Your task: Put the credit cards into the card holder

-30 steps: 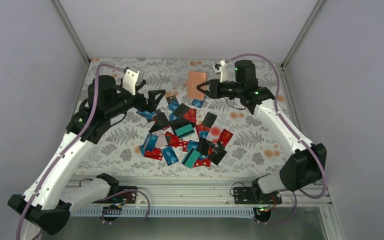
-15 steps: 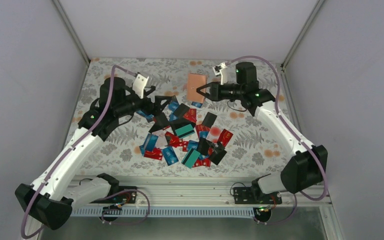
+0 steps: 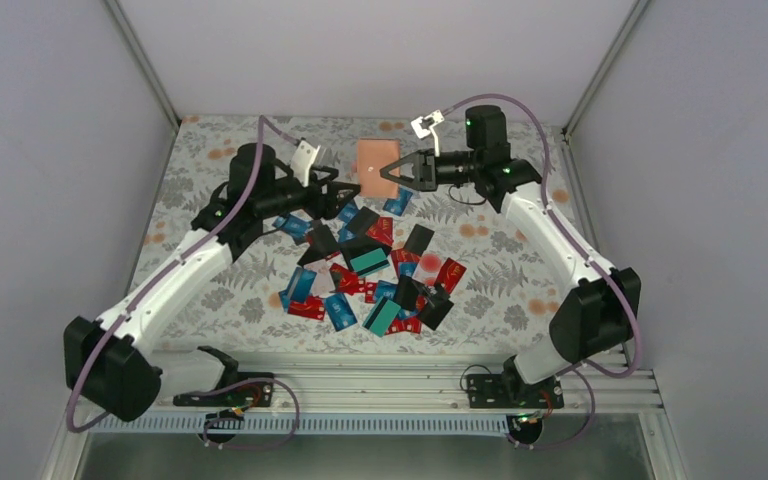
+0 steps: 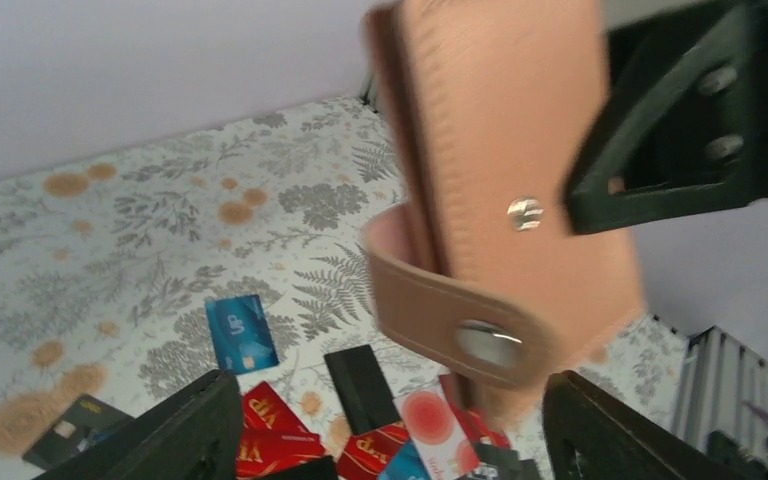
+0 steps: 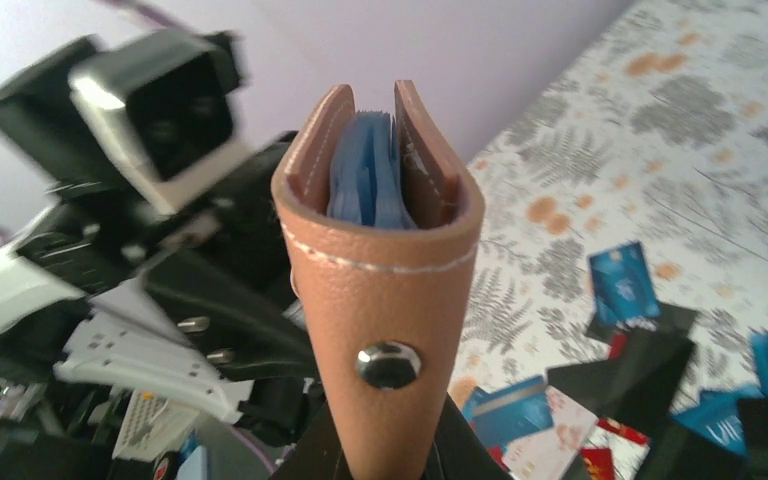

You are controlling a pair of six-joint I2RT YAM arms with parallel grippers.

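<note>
In the top view the tan card holder (image 3: 375,163) hangs above the back of the table, my right gripper (image 3: 396,171) shut on its right edge. From the right wrist view it stands upright between the fingers, snap button facing the camera, with blue cards (image 5: 365,180) tucked inside. My left gripper (image 3: 345,190) is open just left of and below it. In the left wrist view the holder (image 4: 500,170) fills the upper right, its strap hanging above the gap between the wide-apart fingers (image 4: 185,435). Loose credit cards (image 3: 370,265) lie in a heap mid-table.
A blue card (image 4: 240,333), a black card (image 4: 363,385) and red cards (image 4: 260,425) lie on the fern-patterned cloth (image 3: 220,290) under the left gripper. Grey walls close in the table on three sides. The left arm's camera (image 5: 150,110) is close beside the holder.
My left arm has swung right toward the card holder, its jaws narrowing a little. My right gripper has shifted the holder leftward and turned it.
</note>
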